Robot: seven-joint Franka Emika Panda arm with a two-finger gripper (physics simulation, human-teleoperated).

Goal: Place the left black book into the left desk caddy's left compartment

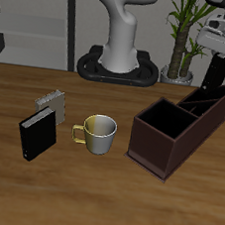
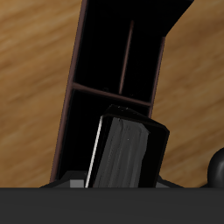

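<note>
Nearest the lens, your gripper (image 2: 122,179) is clamped on the left black book (image 2: 129,153), with the jaws closed against its covers; the fingers themselves are mostly hidden behind the dark bar across the wrist view. Your book hangs directly above the left desk caddy (image 1: 178,123), not touching it as far as the wrist view shows, and tilted slightly off vertical. Under it you can see the caddy's interior, with a cross divider and a thinner lengthwise partition beyond it. The undivided compartment on the near side of the cross divider lies beneath the book.

On the exterior view your gripper (image 1: 218,70) sits over the caddy's rear end, farthest from the counter's front edge. The caddy lies diagonally on the counter (image 1: 93,202). Beside the caddy's front end stands a pale mug (image 1: 97,133), handle turned away from the caddy. Beyond the mug, well apart from the caddy, a second black book (image 1: 37,133) stands upright, with a grey patterned book (image 1: 53,103) just behind it.
</note>
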